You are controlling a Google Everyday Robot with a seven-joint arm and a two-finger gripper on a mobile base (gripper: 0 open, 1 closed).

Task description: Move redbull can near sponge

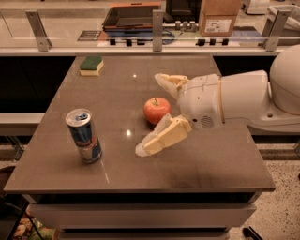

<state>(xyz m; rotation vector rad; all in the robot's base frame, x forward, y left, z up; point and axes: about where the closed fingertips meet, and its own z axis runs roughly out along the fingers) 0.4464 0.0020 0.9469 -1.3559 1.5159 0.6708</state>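
Redbull can (84, 136) stands upright on the front-left part of the table (211, 161), top facing up, nothing touching it. Sponge (91, 65) lies flat at the back-left corner, green side up, well apart from the can. Apple (157, 110) sits near mid-table, right of the can and apart from it.

Gripper (150, 114) comes in from the right over the table centre, wide open and holding nothing. One finger (168, 80) sits behind the apple, the other (164, 138) in front of it. The apple looks framed between them; contact cannot be told. Gripper is apart from the can.

White arm (243, 98) reaches out from the right edge. Behind the table, a railed counter holds a cardboard box (219, 16) and a dark tray (133, 14).
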